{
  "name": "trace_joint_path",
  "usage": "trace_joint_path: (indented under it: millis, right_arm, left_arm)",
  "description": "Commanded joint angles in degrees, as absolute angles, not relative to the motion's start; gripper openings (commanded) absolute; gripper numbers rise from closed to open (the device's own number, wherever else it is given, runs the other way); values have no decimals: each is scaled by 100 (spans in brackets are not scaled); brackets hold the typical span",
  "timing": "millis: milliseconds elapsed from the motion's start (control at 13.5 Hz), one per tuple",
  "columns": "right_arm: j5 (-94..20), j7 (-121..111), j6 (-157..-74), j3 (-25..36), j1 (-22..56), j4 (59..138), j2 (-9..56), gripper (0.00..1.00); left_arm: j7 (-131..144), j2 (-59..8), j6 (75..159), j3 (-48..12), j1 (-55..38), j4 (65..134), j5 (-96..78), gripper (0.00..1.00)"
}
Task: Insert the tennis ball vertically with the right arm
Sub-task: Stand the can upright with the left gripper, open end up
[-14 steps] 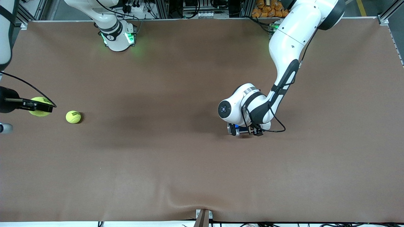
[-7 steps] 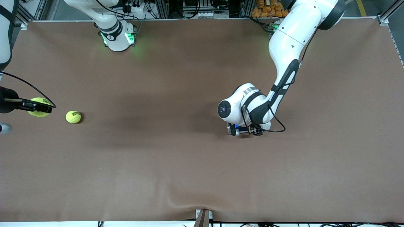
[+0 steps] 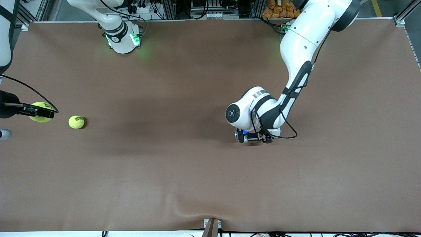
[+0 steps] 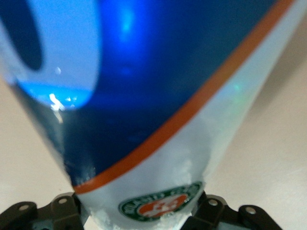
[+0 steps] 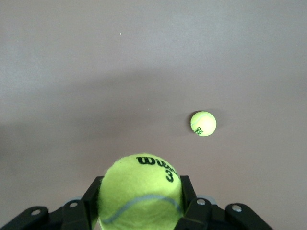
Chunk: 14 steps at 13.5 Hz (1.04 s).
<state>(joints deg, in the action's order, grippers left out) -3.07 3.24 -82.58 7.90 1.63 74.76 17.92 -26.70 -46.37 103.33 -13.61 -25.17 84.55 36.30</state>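
— So where is the fuzzy yellow-green tennis ball (image 5: 141,191) at this moment?

— Clenched in the right hand (image 3: 38,112), up over the counter's (image 3: 184,177) edge at the right arm's end. Black "Wilson 3" lettering shows on it in the right wrist view.

— And the second, smaller-looking yellow tennis ball (image 3: 76,122)?

— Lying loose on the brown counter just beside the held one, toward the middle.

— What about the left hand (image 3: 254,137)?

— Low over the counter's middle, grasping a glossy blue and white can with an orange stripe (image 4: 158,110). A round green and red emblem shows near the fingers (image 4: 64,211).
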Motion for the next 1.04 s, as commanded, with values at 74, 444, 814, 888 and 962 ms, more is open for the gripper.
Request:
trace_joint_path:
  millis: [74,444,814,888,962]
  right_arm:
    - [-255,413,-8288,747,149,7515,1749,0]
    - [-246,413,-8288,747,167,7515,1749,0]
    - [-255,422,-8288,747,150,7515,1758,0]
    - [-264,422,-8288,747,149,7515,1758,0]
    - [-255,413,-8288,747,167,7515,1758,0]
  left_arm:
    - [-2549,-4606,10642,-1547,-2549,8244,3472,79]
    - [-2329,-4588,11406,-1915,-2602,7735,3130,80]
    - [-1373,-4649,13127,-1942,-2759,7699,2874,80]
    - [-1171,-4649,13470,-1942,-2768,7708,2813,80]
    - [-1021,-4667,13735,-1942,-2777,7708,2717,80]
